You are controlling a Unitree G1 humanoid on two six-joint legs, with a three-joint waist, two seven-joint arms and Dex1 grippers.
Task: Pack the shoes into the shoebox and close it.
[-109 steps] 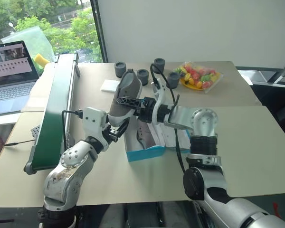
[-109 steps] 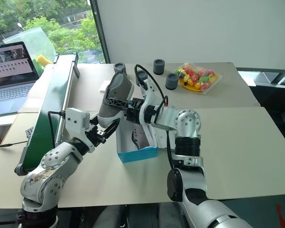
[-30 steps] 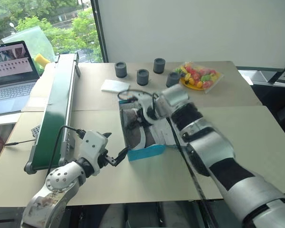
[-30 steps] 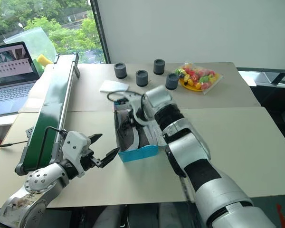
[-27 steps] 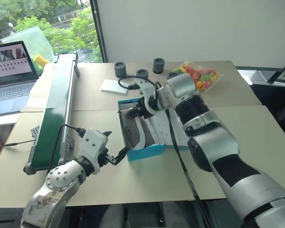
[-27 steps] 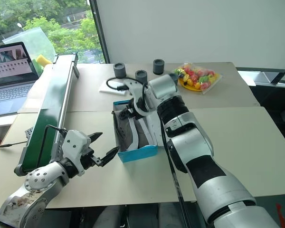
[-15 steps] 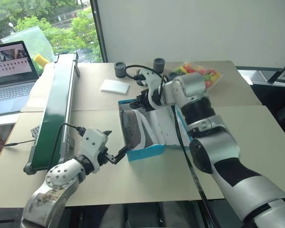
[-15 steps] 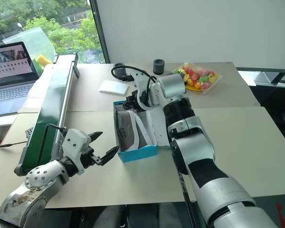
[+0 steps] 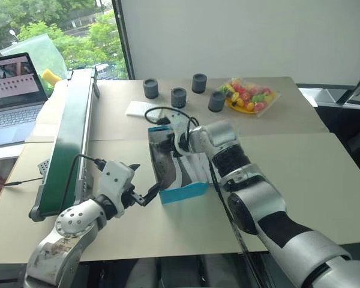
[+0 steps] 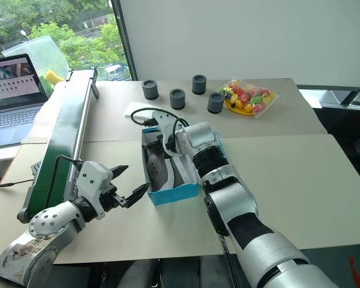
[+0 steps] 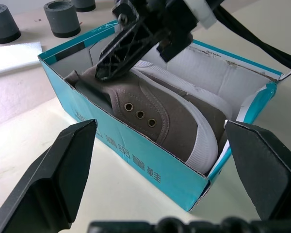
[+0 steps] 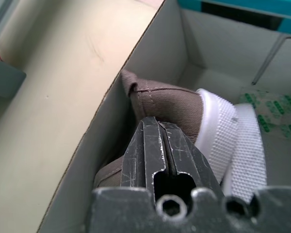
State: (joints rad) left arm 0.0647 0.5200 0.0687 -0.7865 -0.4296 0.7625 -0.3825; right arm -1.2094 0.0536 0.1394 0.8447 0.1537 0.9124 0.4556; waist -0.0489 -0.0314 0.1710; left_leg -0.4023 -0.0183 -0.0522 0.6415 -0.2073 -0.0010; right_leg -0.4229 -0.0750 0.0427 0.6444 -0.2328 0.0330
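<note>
One blue shoebox (image 9: pixel 180 191) sits open on the beige table (image 9: pixel 300 174), two taupe shoes (image 11: pixel 165 116) on edge inside. Four dark cylinders (image 9: pixel 179 96), one white pad (image 9: pixel 137 108) and one bag of coloured sweets (image 9: pixel 251 96) lie beyond. The right gripper (image 12: pixel 160 145), fingers pressed together and holding nothing, pushes on a shoe's heel. The left gripper (image 9: pixel 143 187) gapes wide, empty, beside the box. A laptop (image 9: pixel 15 90) stands by the window

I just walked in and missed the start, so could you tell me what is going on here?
The robot is packing shoes into a blue box on the table. The shoes lie on their sides inside the open box. The right pincer is shut, its tips pressed down on the upper shoe's heel end, seemingly tucking it in. The left pincer is open beside the box's near corner, holding nothing. The lid is not closed yet.
</note>
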